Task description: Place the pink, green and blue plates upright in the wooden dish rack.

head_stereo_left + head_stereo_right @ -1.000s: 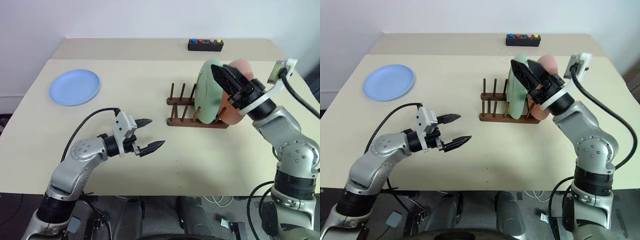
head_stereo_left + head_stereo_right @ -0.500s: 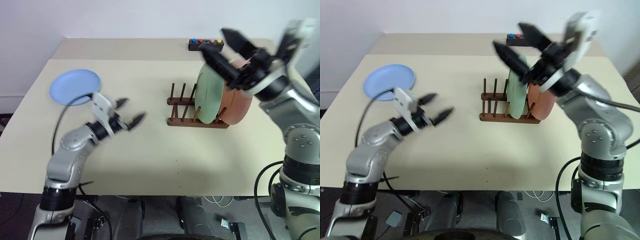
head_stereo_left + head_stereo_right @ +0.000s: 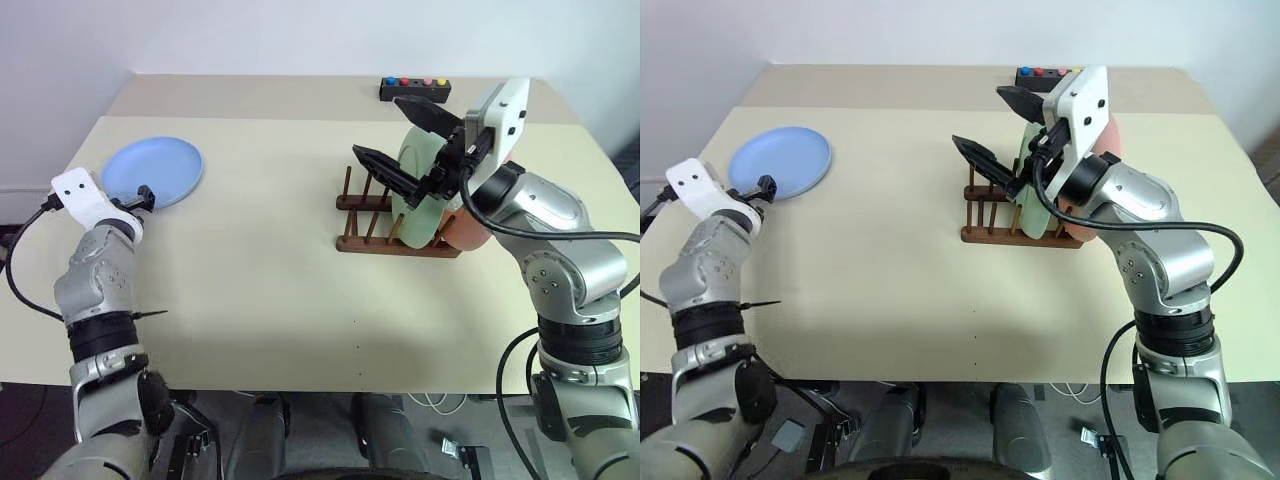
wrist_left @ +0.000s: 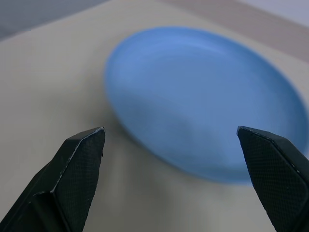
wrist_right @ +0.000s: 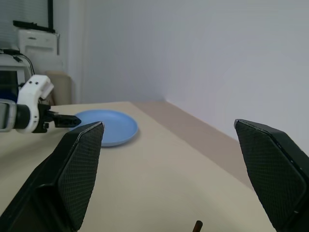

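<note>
The left hand [image 4: 169, 159] stands at the left edge of the frame, its fingers spread wide and holding nothing. The blue plate [image 3: 151, 172] lies flat on the desk [image 3: 270, 290] at upper left, just beyond that hand and a little to the right of it. In the left wrist view the plate's near rim sits between the two fingertips, apart from both. The plate is round, so no axis governs; the rim facing the hand is the approach. The left hand is by far the nearer one.

At centre right the rack [image 3: 395, 240] holds the green plate [image 3: 418, 215] and the pink plate [image 3: 470, 232] upright. The right hand [image 3: 400, 140] hovers above the rack, fully open and empty, well apart from the blue plate.
</note>
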Available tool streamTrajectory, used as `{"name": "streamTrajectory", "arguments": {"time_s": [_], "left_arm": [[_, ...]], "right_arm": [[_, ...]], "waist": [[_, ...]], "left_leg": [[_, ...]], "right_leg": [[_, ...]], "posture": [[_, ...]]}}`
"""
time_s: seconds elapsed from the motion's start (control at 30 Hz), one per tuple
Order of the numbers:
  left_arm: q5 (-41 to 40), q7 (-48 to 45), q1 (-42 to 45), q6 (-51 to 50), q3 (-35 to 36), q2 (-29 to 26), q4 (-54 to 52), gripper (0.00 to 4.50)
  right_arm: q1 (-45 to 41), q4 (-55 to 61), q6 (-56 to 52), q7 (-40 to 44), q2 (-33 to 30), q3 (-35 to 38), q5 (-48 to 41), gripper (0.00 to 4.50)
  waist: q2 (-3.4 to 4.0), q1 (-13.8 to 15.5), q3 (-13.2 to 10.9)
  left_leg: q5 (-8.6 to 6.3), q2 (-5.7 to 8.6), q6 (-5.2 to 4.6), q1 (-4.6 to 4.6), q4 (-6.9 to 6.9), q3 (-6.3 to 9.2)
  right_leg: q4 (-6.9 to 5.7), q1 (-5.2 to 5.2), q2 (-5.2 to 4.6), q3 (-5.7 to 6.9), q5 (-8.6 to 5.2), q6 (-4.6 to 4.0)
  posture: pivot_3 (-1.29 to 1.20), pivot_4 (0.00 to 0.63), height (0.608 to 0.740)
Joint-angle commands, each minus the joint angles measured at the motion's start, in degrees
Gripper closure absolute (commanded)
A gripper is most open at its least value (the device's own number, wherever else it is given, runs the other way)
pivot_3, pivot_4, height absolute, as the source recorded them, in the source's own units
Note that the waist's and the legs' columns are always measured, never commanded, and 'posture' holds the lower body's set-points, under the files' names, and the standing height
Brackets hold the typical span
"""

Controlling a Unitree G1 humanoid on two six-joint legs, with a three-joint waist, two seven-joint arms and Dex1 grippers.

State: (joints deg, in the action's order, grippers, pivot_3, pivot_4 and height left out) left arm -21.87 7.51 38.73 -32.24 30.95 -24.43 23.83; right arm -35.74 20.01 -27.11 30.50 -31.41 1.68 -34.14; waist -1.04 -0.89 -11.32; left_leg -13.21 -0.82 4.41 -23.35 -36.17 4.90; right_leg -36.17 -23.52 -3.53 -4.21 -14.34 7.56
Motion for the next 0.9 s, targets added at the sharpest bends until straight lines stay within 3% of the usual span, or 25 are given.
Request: {"name": "streamTrajectory", "arguments": {"time_s": [0.03,0.27,0.43,0.57,0.83,0.9], "left_arm": [[0.18,0.59,4.72,1.46,1.16,-2.09,7.80,0.00],[-0.68,3.64,12.50,6.35,3.81,-4.38,23.71,0.00],[-1.88,3.89,14.64,10.19,5.22,-4.74,27.48,2.26],[-2.06,4.08,14.90,11.06,5.19,-4.98,28.33,4.42],[-3.90,0.45,12.75,11.58,4.44,-3.89,21.06,4.47],[-3.75,-2.21,10.39,12.45,1.79,-1.92,11.73,4.47]], "right_arm": [[-0.76,0.26,0.34,-2.37,0.95,1.55,2.17,0.11],[0.11,1.45,-2.06,-6.55,1.85,1.43,5.70,0.11],[0.18,1.65,-4.20,-6.53,1.40,2.34,5.20,0.00],[0.07,1.66,-4.81,-5.28,1.10,2.43,5.19,0.00],[0.07,1.44,-6.07,-1.40,0.88,2.28,3.31,0.00],[0.41,0.60,-1.39,0.16,-2.05,-1.50,10.53,0.00]], "waist": [[0.00,-0.08,0.00],[0.00,-0.15,0.00],[0.00,-0.16,0.00],[0.00,-0.14,0.00],[0.00,-0.23,0.00],[0.01,-0.22,0.00]], "left_leg": [[0.00,0.00,0.00,0.00,0.02,-0.01],[0.00,0.00,0.00,0.00,0.04,0.00],[0.00,0.00,0.01,0.00,0.05,0.00],[0.00,0.00,0.01,0.00,0.04,-0.01],[0.00,0.00,0.01,0.01,0.06,0.00],[0.00,0.00,0.01,0.00,0.04,-0.01]], "right_leg": [[0.00,0.00,0.00,0.00,0.00,0.00],[-0.02,-0.03,0.00,0.02,0.00,0.00],[-0.03,-0.03,-0.01,0.01,0.00,0.00],[-0.03,-0.03,-0.01,0.02,0.01,0.00],[-0.05,-0.03,-0.01,0.01,0.01,0.00],[-0.06,-0.03,-0.01,0.01,0.01,0.00]], "posture": [[0.00,0.150,0.730],[0.00,0.150,0.730],[0.00,0.150,0.730],[0.00,0.150,0.730],[0.00,0.150,0.730],[0.00,0.150,0.730]]}}
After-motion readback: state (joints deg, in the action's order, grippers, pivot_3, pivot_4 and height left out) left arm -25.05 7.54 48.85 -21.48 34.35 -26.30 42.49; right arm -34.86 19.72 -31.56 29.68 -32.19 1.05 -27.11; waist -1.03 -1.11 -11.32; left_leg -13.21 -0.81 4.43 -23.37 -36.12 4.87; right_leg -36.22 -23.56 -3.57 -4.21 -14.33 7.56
